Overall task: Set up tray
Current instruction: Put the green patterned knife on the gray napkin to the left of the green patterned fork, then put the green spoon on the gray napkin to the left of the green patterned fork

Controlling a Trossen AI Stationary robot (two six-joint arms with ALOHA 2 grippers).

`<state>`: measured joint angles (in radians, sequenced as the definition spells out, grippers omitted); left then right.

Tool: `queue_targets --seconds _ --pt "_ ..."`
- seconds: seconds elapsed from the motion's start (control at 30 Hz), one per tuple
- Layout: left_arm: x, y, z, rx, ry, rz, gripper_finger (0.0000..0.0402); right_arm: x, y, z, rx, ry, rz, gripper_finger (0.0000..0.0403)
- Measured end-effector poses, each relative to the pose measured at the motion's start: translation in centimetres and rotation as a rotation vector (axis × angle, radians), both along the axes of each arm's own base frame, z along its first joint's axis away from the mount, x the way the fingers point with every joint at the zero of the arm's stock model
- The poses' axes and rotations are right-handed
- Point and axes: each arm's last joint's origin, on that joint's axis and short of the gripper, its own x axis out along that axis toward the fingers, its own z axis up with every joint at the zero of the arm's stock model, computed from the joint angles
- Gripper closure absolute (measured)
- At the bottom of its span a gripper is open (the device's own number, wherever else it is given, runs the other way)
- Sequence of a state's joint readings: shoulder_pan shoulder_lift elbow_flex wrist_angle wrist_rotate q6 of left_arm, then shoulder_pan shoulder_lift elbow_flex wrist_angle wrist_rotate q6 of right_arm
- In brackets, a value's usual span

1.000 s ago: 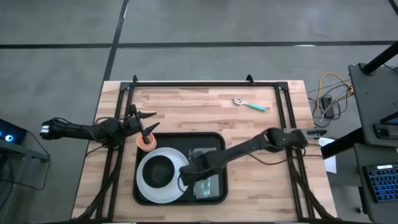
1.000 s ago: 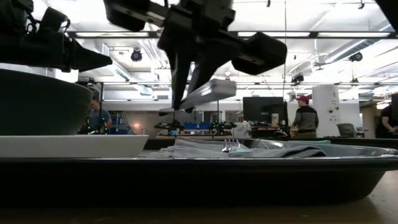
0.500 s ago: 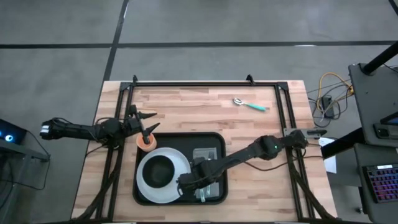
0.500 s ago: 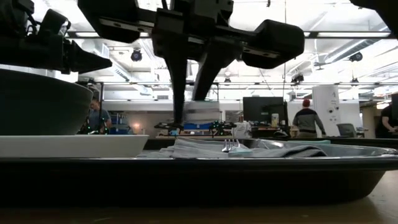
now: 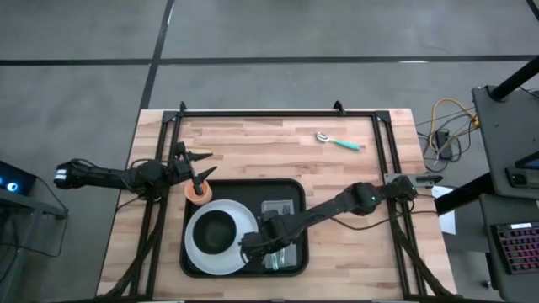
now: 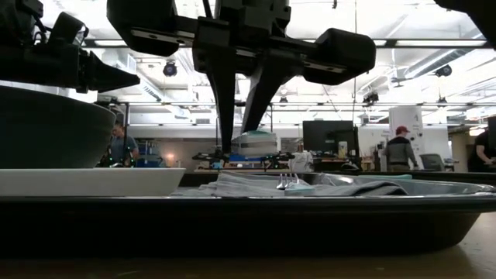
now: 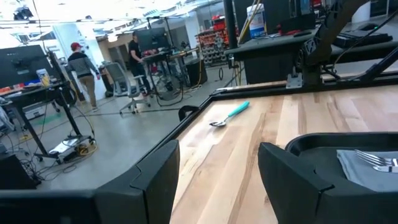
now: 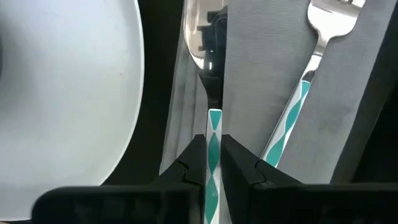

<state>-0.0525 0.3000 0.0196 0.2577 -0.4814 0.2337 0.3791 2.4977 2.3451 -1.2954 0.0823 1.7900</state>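
Note:
The black tray (image 5: 244, 182) lies in the middle of the table. In its left half a white plate (image 5: 195, 252) carries a dark bowl (image 5: 217, 232); in its right half lies a grey cloth (image 5: 283, 210) with a fork (image 8: 323, 37) on it. My right gripper (image 5: 263, 244) hangs over the tray between plate and cloth, shut on a knife (image 8: 208, 62) with a teal-and-white handle. My left gripper (image 5: 195, 165) waits open at the table's left, by an orange cup (image 5: 199, 193). My right gripper pinches the knife's teal-and-white handle (image 8: 213, 134) between its two fingers (image 8: 239, 165), which point down from above and lie across it. The blade reaches out past the fingers, over the cloth's edge next to the plate. In the low view the knife (image 6: 254, 145) hangs roughly level, clear of the cloth.
A teal-handled spoon (image 5: 337, 141) lies on the bare wood at the far right of the table. A black frame (image 5: 278, 112) runs along the table's far edge and both sides. People move about in the room beyond.
My right gripper has moved a little toward the table's near edge, sunk slightly and rolled about its own axis. The knife has turned with it: in the low view it slanted side-on before and now points end-on, lower over the cloth.

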Motion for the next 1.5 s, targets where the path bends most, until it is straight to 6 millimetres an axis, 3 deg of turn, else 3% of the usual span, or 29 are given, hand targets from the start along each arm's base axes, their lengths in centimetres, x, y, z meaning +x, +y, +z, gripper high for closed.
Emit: queue_targets --seconds 0.3,0.57,1.03,1.5 --pt "0.0 0.0 0.0 0.0 0.0 0.0 0.0203 0.1 -0.3 0.0 0.002 0.0 -0.005 0.0316" --pt "0.0 0.0 0.0 0.0 0.0 0.0 0.0203 0.2 -0.5 0.0 -0.046 -0.01 0.066 0.0287" --pt "0.0 0.0 0.0 0.02 0.01 -0.001 0.0203 1.1 -3.7 0.3 -0.104 0.019 0.284 0.0306" --pt "0.0 0.0 0.0 0.027 0.011 -0.001 0.0203 -0.4 -7.6 0.6 -0.244 0.288 0.499 0.0297"
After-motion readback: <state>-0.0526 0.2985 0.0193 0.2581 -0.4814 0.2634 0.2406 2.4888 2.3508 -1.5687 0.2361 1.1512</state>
